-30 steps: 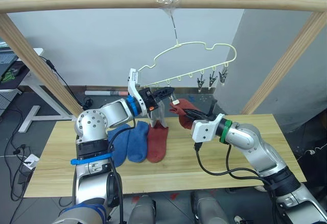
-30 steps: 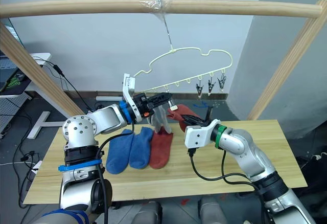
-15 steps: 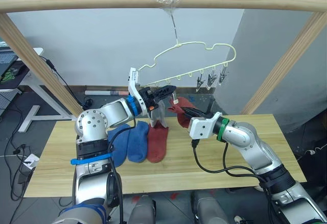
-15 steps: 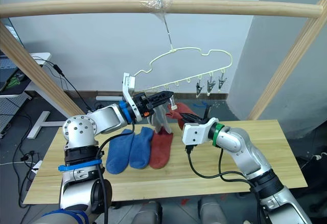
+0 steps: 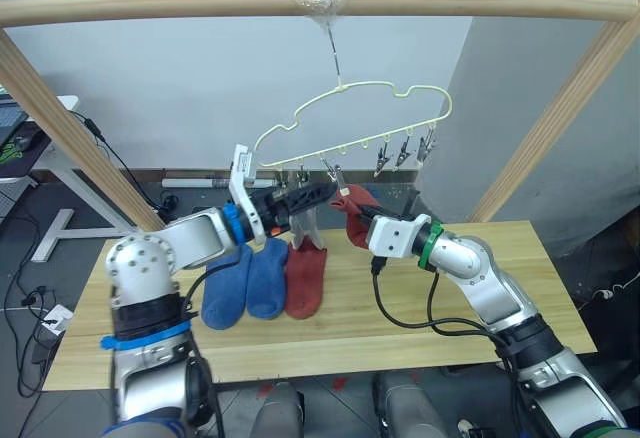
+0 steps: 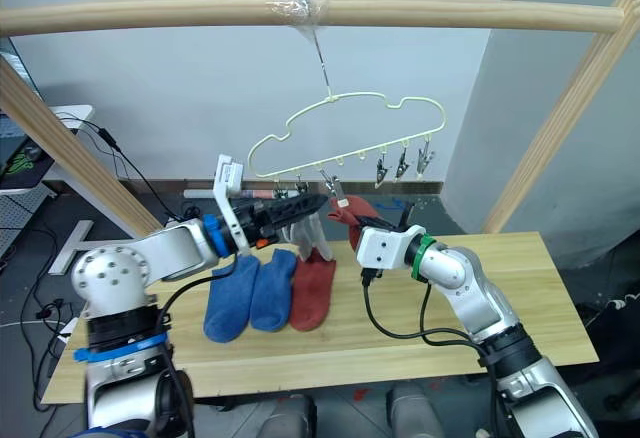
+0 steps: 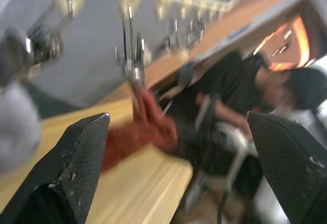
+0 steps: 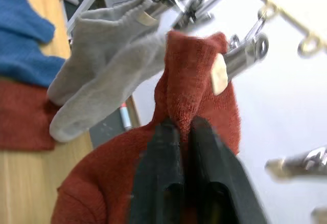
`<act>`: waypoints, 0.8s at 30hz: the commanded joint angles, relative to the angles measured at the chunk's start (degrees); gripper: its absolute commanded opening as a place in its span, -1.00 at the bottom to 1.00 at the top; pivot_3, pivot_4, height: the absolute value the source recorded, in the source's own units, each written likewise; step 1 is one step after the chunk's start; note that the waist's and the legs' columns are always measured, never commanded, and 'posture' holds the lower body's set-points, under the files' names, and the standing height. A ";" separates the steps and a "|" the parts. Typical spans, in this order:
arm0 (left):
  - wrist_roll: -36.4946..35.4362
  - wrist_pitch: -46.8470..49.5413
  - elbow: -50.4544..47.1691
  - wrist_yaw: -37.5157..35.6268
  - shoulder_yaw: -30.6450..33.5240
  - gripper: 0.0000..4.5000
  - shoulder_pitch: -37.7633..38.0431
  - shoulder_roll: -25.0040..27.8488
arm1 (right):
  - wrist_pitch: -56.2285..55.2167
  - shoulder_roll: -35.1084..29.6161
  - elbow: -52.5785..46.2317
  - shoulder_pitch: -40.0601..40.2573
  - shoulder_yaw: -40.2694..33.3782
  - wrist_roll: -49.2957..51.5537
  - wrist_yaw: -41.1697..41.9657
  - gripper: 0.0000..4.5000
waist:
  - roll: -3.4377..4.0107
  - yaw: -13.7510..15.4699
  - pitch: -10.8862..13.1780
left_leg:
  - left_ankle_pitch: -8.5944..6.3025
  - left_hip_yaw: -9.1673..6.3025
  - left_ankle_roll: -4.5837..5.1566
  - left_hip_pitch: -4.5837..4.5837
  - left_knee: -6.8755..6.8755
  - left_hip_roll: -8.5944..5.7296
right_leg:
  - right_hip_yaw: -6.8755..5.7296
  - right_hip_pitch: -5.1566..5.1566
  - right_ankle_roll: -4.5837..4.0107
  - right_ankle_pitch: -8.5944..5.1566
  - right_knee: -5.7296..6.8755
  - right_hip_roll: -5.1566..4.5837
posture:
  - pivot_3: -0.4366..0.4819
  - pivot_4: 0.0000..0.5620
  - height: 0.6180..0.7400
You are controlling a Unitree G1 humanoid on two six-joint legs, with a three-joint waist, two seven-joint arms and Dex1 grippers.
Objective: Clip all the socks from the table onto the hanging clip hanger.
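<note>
The pale-yellow clip hanger (image 5: 350,88) hangs from the wooden pole. Two light grey socks (image 5: 303,226) dangle from clips on its bar. My right gripper (image 8: 181,178) is shut on a rust-red sock (image 8: 196,86), holding it up at a metal clip (image 8: 246,54) that presses on the sock's cuff. My left gripper (image 7: 179,147) stands wide open just short of that clip (image 7: 134,70), with nothing between its fingers. On the table (image 5: 450,308) lie two blue socks (image 5: 245,280) and another rust-red sock (image 5: 305,278), side by side.
Three bare clips (image 5: 403,153) hang at the right end of the hanger bar. The round wooden pole frame (image 5: 200,3) spans overhead, with slanted legs at both sides. A person in black (image 7: 240,81) is behind the table in the left wrist view.
My left gripper has opened wide and let go of the clip, which now sits on the rust-red sock's cuff. The right gripper still holds that sock up at the clip. The camera shifted.
</note>
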 commanded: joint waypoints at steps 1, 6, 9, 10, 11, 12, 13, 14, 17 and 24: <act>-1.67 0.07 -7.00 -1.90 -2.13 1.00 1.95 3.37 | 0.85 0.15 -1.70 -0.78 -1.58 3.10 1.03 -0.24 | 0.00 0.24 0.00 | 0.00 0.00 0.00 0.00 0.00 0.00 | 0.00 0.00 -0.01 0.00 -0.01 0.00 | 0.10 -0.43 1.00; 5.45 -8.16 -13.14 -4.74 -6.81 1.00 8.94 5.46 | 12.00 2.24 -5.55 2.96 -4.17 8.81 2.37 0.52 | 0.00 1.39 0.00 | 0.00 0.00 0.00 0.00 -0.04 0.00 | -0.01 0.00 -0.06 -0.03 -0.04 -0.01 | 0.15 -0.42 1.00; 11.17 -14.19 -16.05 -8.29 -10.92 1.00 12.33 7.86 | 18.02 4.04 -8.68 4.51 -5.74 10.87 1.46 0.97 | 0.01 1.52 0.00 | 0.00 0.01 0.00 -0.02 -0.06 0.01 | 0.00 -0.06 -0.28 -0.15 -0.01 0.00 | 0.18 -0.43 1.00; 13.33 -16.93 -16.50 -8.80 -11.31 1.00 13.72 8.01 | 23.58 6.92 -11.68 5.47 -8.18 13.14 -1.24 0.99 | 0.01 1.58 0.00 | 0.00 0.00 0.00 -0.02 -0.05 0.01 | 0.00 -0.06 -0.38 -0.21 -0.01 0.00 | 0.18 -0.43 1.00; 15.06 -19.15 -16.79 -9.32 -11.66 1.00 14.79 8.15 | 27.96 9.09 -14.06 6.16 -9.99 14.77 -3.23 0.99 | 0.01 1.56 0.00 | 0.00 0.00 0.00 -0.02 -0.06 0.01 | 0.00 -0.06 -0.41 -0.22 0.00 0.00 | 0.18 -0.43 1.00; 20.74 -25.11 -17.54 -11.74 -13.67 1.00 17.06 10.26 | 34.67 13.17 -17.63 6.62 -13.24 17.84 -6.70 0.99 | 0.01 1.54 -0.01 | 0.00 0.01 0.00 -0.01 -0.06 0.03 | 0.00 -0.07 -0.42 -0.23 0.02 0.00 | 0.18 -0.43 1.00; 24.84 -29.44 -17.87 -13.69 -15.13 1.00 18.62 11.86 | 39.20 15.96 -20.00 6.76 -15.30 19.71 -8.99 0.99 | 0.02 1.44 -0.01 | 0.00 0.01 0.00 0.00 -0.06 0.04 | 0.00 -0.09 -0.42 -0.23 0.03 0.01 | 0.18 -0.44 1.00; 28.25 -33.70 -17.88 -15.18 -15.88 1.00 19.93 12.78 | 42.00 18.09 -22.30 6.53 -16.89 20.79 -11.05 0.99 | 0.04 1.36 -0.02 | 0.00 0.02 0.00 -0.02 -0.09 0.08 | 0.00 -0.17 -0.45 -0.24 0.06 0.04 | 0.18 -0.44 1.00; 34.28 -42.54 -16.50 -17.74 -16.56 1.00 21.40 13.85 | 44.80 20.60 -27.22 5.29 -19.65 20.86 -15.61 0.84 | 0.08 1.88 -0.03 | 0.00 0.07 0.00 -0.13 -0.16 0.10 | -0.01 -0.32 -0.58 -0.21 0.07 0.04 | 0.16 -0.44 1.00; 38.48 -49.08 -13.18 -20.07 -17.73 1.00 19.50 11.90 | 46.62 20.11 -27.01 1.23 -18.40 20.79 -19.11 0.16 | 0.07 2.47 -0.03 | -0.01 0.14 0.02 -0.29 -0.18 0.06 | 0.00 -0.47 -0.57 -0.23 -0.02 0.00 | 0.10 -0.45 1.00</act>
